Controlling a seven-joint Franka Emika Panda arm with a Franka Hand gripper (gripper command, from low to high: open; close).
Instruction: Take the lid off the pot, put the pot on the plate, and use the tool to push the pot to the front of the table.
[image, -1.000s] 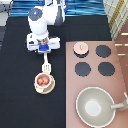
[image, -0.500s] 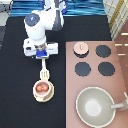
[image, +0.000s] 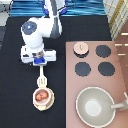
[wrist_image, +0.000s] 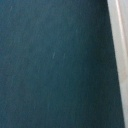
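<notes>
- No text, label, brand, number or sign is reading legibly anywhere in either view.
- Gripper (image: 39, 64) is sitting over the black bench (image: 15, 90) toward the exterior view's left, just above the tool (image: 42, 80); no marking is showing on it or on its blue block.
- Pot (image: 42, 95), plate (image: 36, 103), lid (image: 80, 48) and stove board (image: 120, 75) are showing plain surfaces, no lettering.
- Wrist view is showing only a dark blue-green surface with a pale strip at one edge; nothing readable there.
</notes>
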